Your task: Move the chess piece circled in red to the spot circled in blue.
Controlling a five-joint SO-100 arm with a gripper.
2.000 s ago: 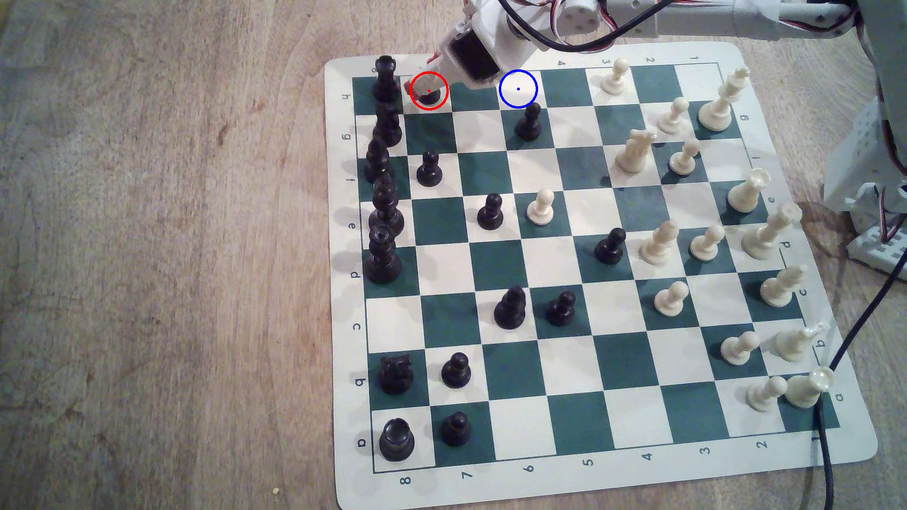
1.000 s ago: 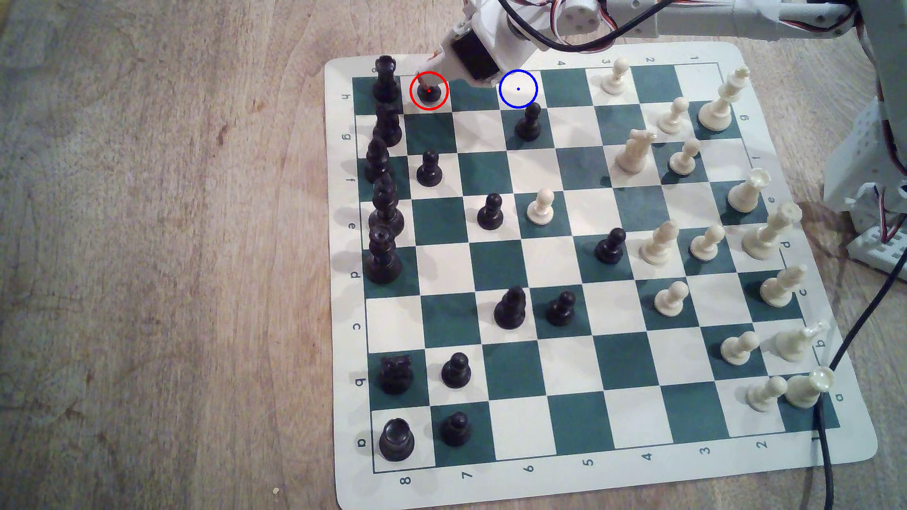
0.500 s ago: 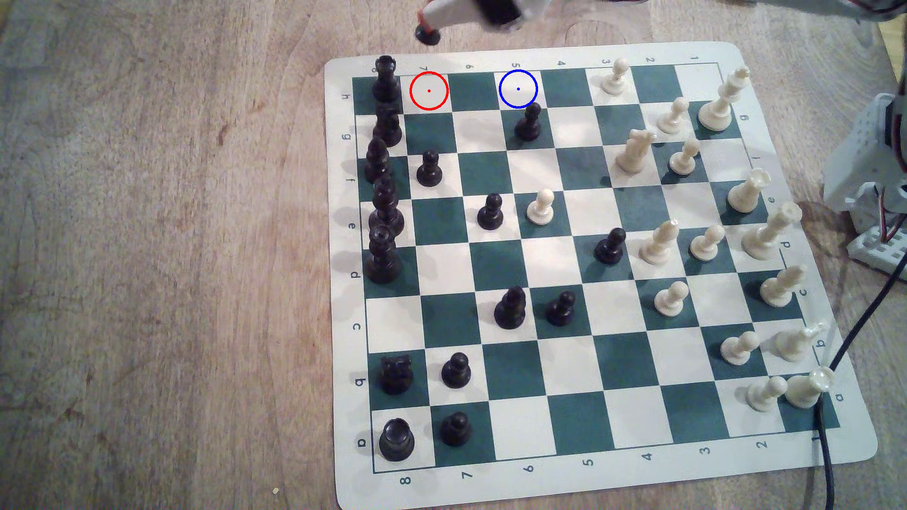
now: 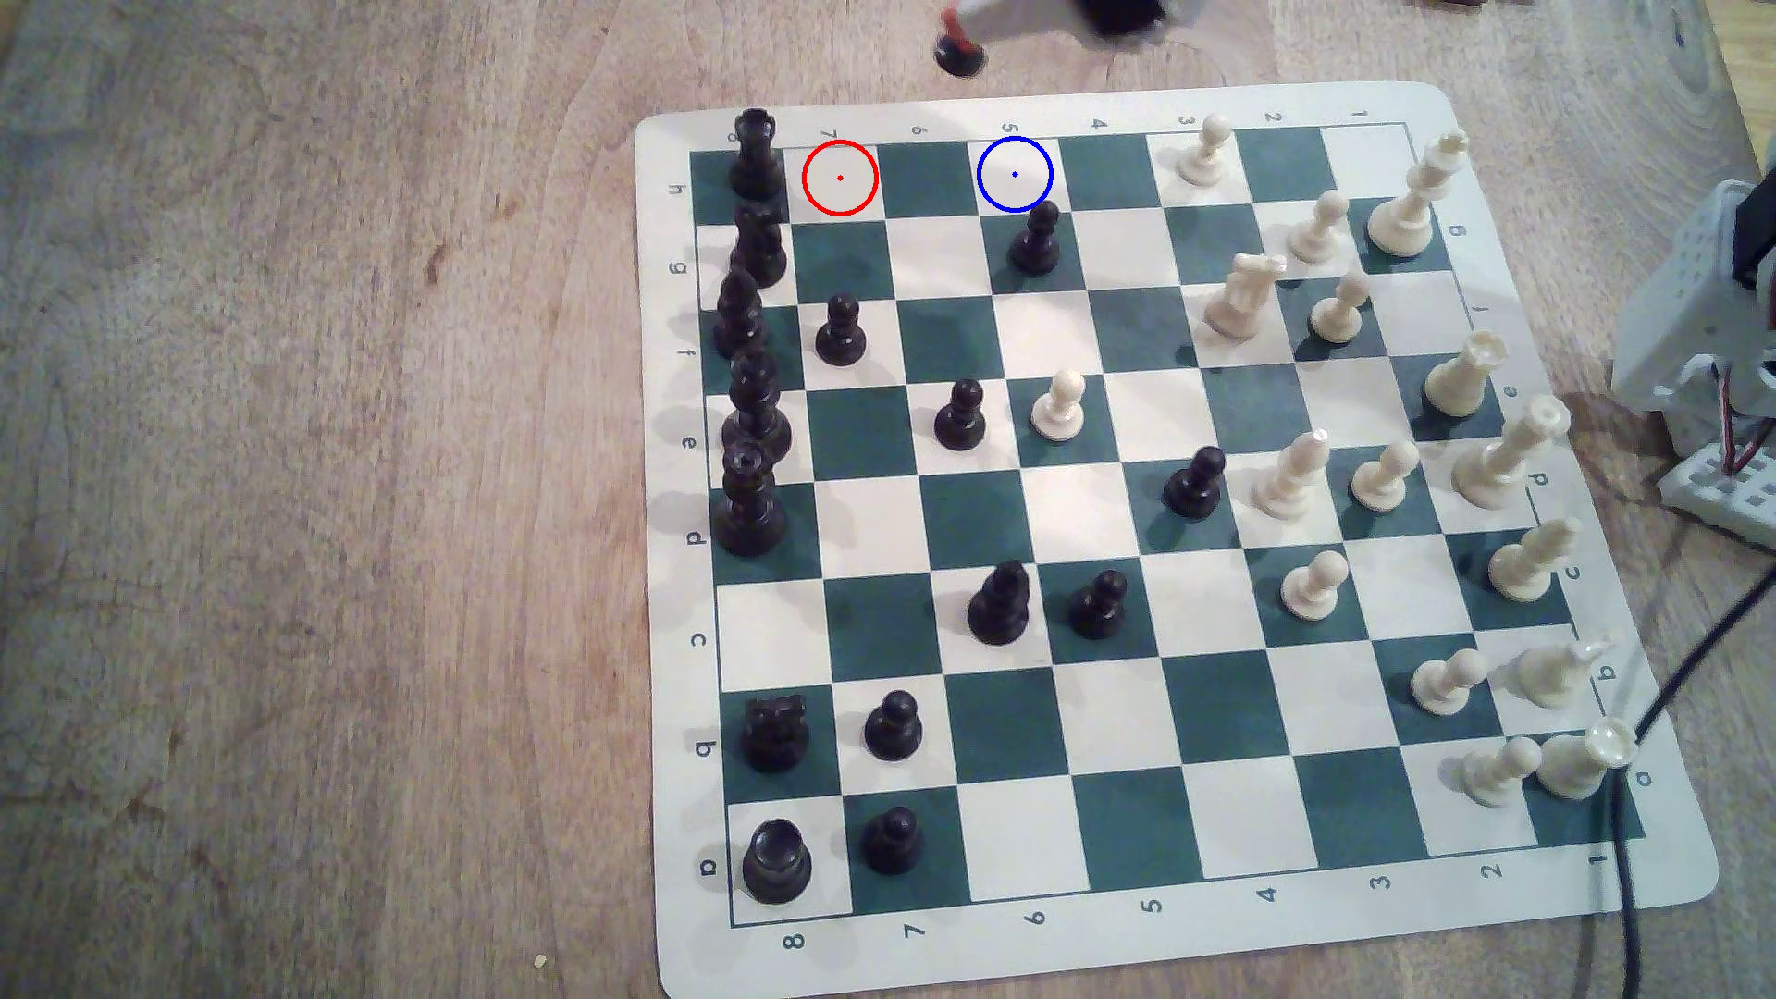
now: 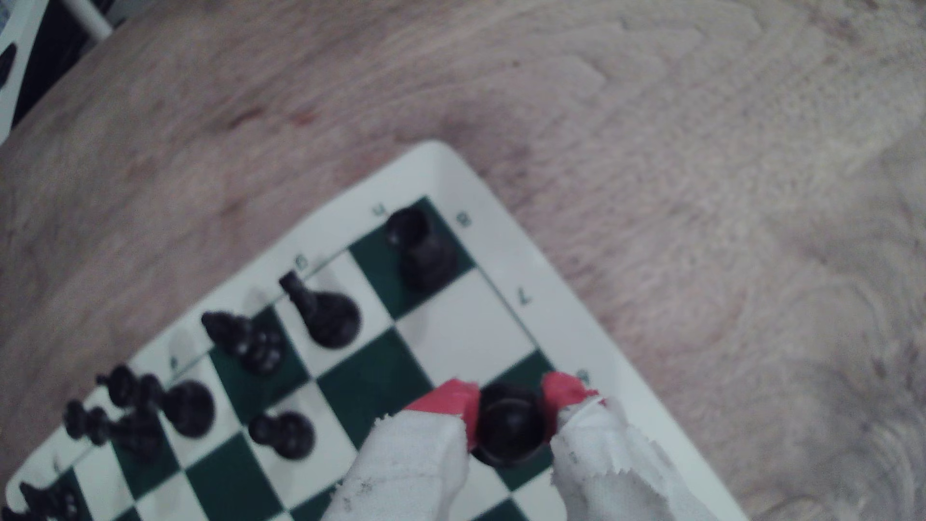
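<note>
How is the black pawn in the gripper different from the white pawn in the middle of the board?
The held pawn is black; the middle pawn is cream. The held one hangs in the gripper beyond the board's edge; the cream one stands free on a green square. Both share the round-headed pawn shape.

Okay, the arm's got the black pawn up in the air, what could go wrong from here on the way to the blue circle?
1. The gripper pinches the black pawn only at its head between the red-tipped fingers; it might slip or swing.
2. Another black pawn stands on the square right beside the blue-ringed square; a low descent might knock it over.
</note>
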